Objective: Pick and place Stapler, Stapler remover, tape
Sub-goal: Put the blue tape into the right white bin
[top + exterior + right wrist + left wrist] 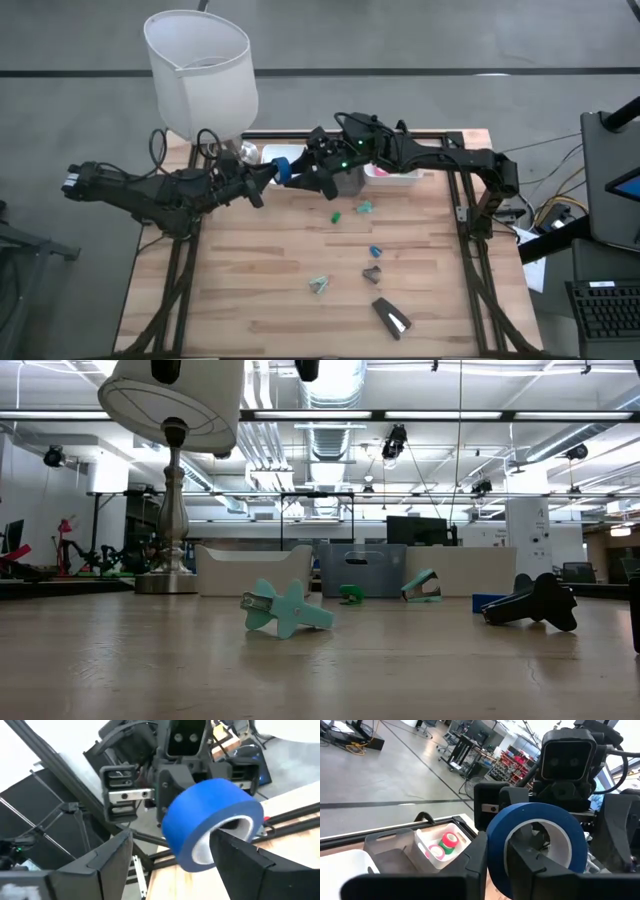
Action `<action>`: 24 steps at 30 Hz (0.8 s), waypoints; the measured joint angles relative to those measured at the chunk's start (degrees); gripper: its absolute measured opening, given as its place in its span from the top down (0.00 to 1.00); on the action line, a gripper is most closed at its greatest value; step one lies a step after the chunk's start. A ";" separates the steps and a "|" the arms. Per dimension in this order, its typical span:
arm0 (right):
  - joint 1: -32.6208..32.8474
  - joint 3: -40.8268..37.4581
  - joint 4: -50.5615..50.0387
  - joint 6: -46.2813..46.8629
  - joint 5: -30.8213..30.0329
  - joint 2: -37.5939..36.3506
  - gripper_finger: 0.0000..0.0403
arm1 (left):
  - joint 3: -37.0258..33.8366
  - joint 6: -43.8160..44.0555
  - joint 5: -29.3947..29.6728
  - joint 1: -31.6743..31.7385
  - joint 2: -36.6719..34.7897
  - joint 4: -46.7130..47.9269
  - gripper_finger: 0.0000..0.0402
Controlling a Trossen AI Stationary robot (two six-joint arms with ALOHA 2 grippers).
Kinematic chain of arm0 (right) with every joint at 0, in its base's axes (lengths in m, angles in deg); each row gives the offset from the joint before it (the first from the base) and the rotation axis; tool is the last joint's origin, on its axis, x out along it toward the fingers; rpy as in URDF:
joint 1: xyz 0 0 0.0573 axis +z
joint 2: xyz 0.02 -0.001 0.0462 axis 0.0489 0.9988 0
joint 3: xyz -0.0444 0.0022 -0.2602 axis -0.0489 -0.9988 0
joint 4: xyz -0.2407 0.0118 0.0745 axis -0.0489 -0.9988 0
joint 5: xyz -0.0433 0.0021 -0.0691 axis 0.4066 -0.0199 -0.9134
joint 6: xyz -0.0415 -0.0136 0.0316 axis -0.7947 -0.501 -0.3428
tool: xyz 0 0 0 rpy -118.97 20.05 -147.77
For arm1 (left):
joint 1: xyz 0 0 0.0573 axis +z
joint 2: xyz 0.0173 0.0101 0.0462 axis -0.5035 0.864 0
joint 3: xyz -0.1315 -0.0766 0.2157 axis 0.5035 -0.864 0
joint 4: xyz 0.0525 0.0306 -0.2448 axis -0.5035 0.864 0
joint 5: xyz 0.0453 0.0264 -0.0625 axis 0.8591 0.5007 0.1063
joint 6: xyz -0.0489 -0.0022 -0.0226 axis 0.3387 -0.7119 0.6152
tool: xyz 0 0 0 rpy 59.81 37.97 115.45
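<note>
A blue tape roll [284, 168] hangs in the air over the far part of the table, between my two grippers. My left gripper [272, 175] comes from the table's left and is shut on it. My right gripper [174, 837] faces it from the right and is open, one finger out beside the roll and the other at the roll's hole. Pink and green tape rolls [445, 845] lie in a white bin [395, 176]. The black stapler [392, 317] with its silver strip lies flat near the table's near edge. Removers lie mid-table: teal [320, 286], dark [372, 272] and teal [365, 208]. My left gripper holds the blue roll by its ring wall [495, 835], one finger [535, 865] inside the hole and one [475, 860] outside. The fingers come about level from the table's left. The roll is lifted clear of the table. My right gripper has one finger [240, 855] at the roll's open end; I cannot tell whether it touches.
A lamp with a white shade [200, 70] stands at the far left corner. A grey bin [346, 183] and another white bin [270, 155] line the far edge. Small green [336, 214] and blue [376, 251] bits lie mid-table. Much of the left half of the wood top [240, 280] is bare.
</note>
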State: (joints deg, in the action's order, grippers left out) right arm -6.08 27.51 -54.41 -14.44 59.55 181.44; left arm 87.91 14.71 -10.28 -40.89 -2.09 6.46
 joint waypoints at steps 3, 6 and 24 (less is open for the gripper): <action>0.02 0.02 0.34 -0.02 -0.02 -0.02 0.41 | 0.00 -0.04 0.00 0.00 0.00 0.02 0.85; 0.00 0.02 0.33 0.00 -0.09 0.26 0.46 | 0.00 -0.04 -0.02 0.00 0.00 0.04 0.86; 0.02 -0.09 -0.40 -1.76 -1.53 0.33 0.88 | -0.04 -2.71 -0.57 0.10 0.12 0.38 0.83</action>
State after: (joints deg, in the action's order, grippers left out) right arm -6.06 27.43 -54.81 -16.19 58.02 181.76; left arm 87.86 11.99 -10.85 -40.79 -1.97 6.84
